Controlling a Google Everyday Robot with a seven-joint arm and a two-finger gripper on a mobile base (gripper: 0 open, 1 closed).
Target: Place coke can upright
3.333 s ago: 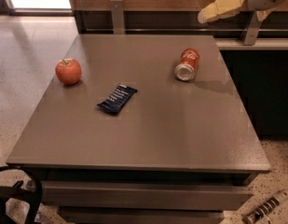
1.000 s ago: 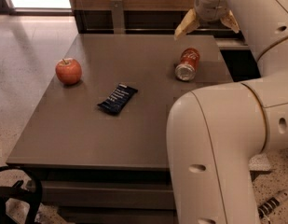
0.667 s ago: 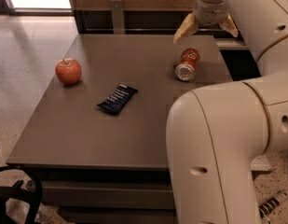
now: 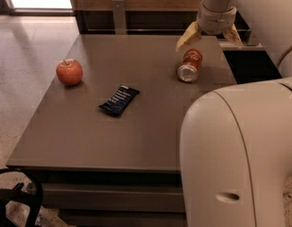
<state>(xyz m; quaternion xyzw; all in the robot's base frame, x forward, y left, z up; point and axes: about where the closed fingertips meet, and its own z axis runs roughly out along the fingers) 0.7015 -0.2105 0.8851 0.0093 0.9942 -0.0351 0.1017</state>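
The coke can point(image 4: 190, 65) lies on its side at the far right of the grey table point(image 4: 136, 131), its silver end facing me. My gripper point(image 4: 209, 38) hangs just above and behind the can, not touching it. It is open, with one yellowish finger point(image 4: 187, 37) to the left of the can's far end and the other finger point(image 4: 233, 36) to the right.
A red apple point(image 4: 69, 72) sits at the table's left. A dark blue snack packet point(image 4: 119, 100) lies near the middle. My large white arm point(image 4: 240, 150) fills the lower right and hides the table's right front corner. A dark shelf unit point(image 4: 136, 20) runs behind the table.
My arm has swung in from the upper right, and the gripper has come down to just above the lying can. The can, apple and packet have not moved.
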